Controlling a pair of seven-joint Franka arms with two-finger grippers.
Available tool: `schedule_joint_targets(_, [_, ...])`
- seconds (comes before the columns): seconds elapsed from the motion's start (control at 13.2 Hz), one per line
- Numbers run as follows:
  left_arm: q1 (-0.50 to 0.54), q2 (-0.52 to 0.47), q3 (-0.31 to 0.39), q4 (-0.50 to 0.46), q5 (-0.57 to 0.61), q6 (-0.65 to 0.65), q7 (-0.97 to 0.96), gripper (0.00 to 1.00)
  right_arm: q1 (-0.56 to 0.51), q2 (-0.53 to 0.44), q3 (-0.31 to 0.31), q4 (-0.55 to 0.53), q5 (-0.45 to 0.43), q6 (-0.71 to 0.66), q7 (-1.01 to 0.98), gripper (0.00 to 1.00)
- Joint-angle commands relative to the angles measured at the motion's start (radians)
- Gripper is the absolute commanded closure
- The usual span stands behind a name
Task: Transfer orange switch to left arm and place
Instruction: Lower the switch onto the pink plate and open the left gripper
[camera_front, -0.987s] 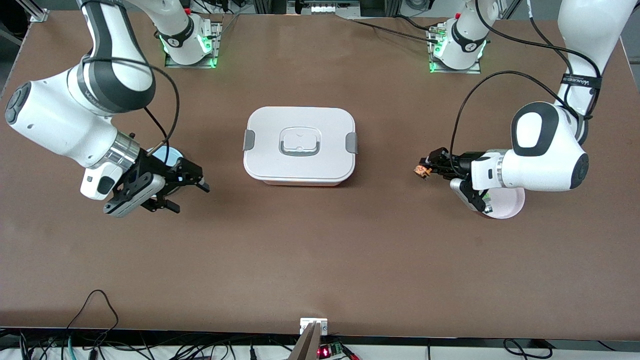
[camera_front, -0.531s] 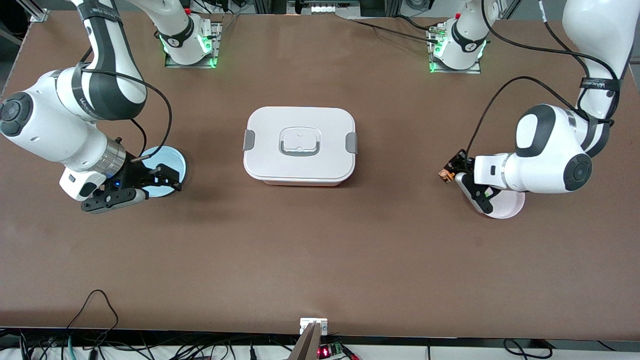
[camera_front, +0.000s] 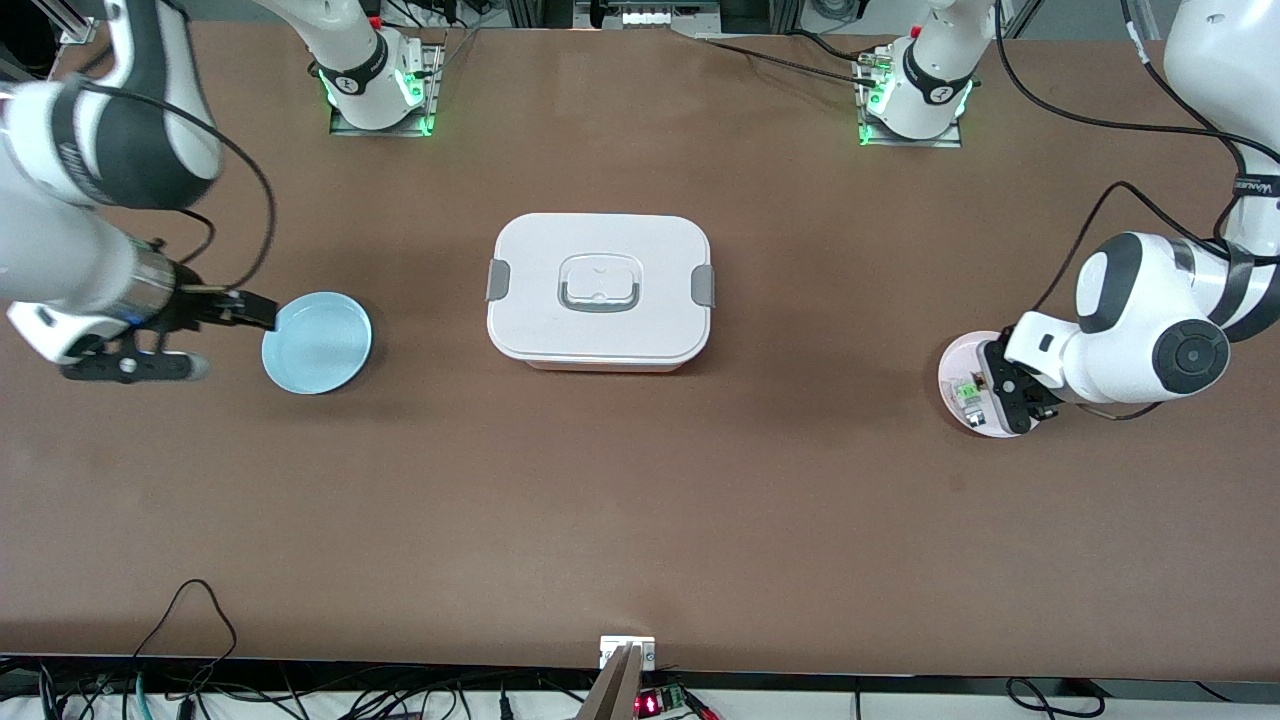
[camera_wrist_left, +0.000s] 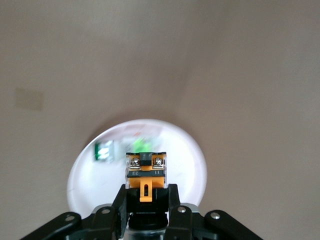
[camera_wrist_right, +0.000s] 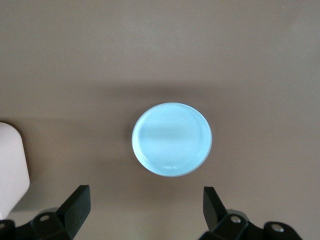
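Left gripper (camera_wrist_left: 145, 200) pinching orange switch (camera_wrist_left: 145, 172) above pink plate (camera_front: 952, 372), probably clear of it. Right gripper (camera_wrist_right: 145, 210) spread wide, at nine o'clock of blue plate (camera_front: 317, 343). Box (camera_front: 599, 290) between.

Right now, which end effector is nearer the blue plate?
Right. The right end effector, open, hangs beside the blue plate. The left end effector holds the orange switch over the white plate, at the table's left-arm end.
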Motion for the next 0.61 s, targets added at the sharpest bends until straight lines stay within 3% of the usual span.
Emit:
schedule_joint_targets(0.0, [0.059,0.065,-0.009,0.025,0.083,0.115,0.165,1.0,-0.153,-0.018,0.123,0.051,-0.061,-0.077,0.007,0.0])
schedule_joint_targets(0.15, [0.12,0.11,-0.011,0.022,0.082,0.16,0.231,1.0,-0.248,-0.031,0.189,0.042,-0.073,-0.076,-0.031,0.0])
schedule_joint_targets(0.38, [0.129,0.128,-0.012,0.005,0.08,0.154,0.234,1.0,-0.261,-0.037,0.183,0.033,-0.083,-0.076,-0.09,0.0])
schedule_joint_targets(0.53, [0.152,0.157,-0.014,-0.009,0.077,0.153,0.246,1.0,-0.261,-0.119,0.183,-0.091,-0.081,0.039,-0.09,0.0])
